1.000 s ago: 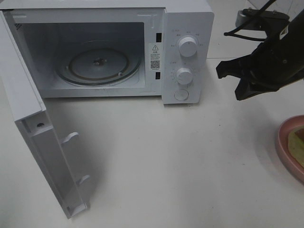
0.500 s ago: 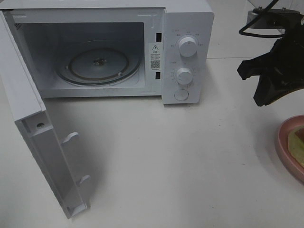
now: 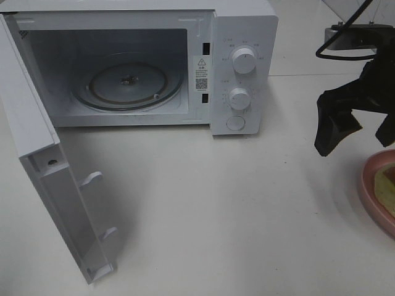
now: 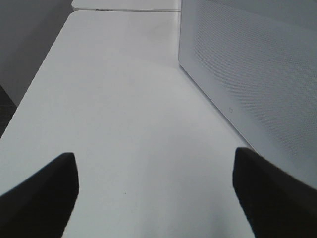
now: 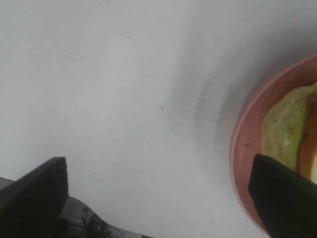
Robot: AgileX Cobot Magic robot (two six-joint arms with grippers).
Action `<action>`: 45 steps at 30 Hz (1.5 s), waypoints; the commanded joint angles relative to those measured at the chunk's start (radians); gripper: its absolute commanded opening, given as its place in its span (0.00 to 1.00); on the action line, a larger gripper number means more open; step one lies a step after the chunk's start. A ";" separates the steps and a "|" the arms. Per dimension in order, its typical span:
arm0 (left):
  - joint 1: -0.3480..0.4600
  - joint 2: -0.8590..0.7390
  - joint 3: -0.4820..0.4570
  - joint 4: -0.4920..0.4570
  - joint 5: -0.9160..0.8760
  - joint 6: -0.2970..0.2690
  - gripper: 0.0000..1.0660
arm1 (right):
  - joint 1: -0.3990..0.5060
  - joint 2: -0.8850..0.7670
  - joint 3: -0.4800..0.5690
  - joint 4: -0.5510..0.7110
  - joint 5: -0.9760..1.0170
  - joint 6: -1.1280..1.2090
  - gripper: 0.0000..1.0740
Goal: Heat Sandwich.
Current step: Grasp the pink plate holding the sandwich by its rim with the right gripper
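Observation:
The sandwich lies on a round pink plate at the table's right edge, cut off by the frame. The right wrist view shows its green lettuce and orange filling inside the plate's rim. My right gripper hangs open just above and left of the plate, holding nothing; its dark fingertips frame bare table. The white microwave stands at the back with its door swung wide open to the left and its glass turntable bare. My left gripper is open and empty, out of the exterior view.
The left wrist view shows a white perforated panel of the microwave beside the left gripper, and the table's edge on the other side. The open door juts toward the table's front left. Black cables loop above the right arm.
My right gripper moved right and down toward the plate, and its jaws went from shut to wide open. The left gripper and microwave stayed still.

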State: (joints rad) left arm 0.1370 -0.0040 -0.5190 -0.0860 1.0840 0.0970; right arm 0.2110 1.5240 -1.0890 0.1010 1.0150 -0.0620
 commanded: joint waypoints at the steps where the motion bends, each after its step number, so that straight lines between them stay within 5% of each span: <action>1: -0.005 -0.018 0.003 0.002 -0.016 -0.008 0.76 | -0.001 -0.011 -0.003 0.004 0.019 -0.025 0.91; 33: -0.005 -0.018 0.003 0.002 -0.016 -0.008 0.76 | -0.001 -0.011 -0.003 -0.017 -0.016 -0.019 0.83; 45: -0.005 -0.018 0.003 0.002 -0.016 -0.008 0.76 | -0.095 -0.011 -0.003 -0.020 -0.032 0.001 0.79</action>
State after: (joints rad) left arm 0.1370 -0.0040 -0.5190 -0.0860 1.0840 0.0970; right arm 0.1300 1.5240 -1.0890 0.0820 0.9920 -0.0670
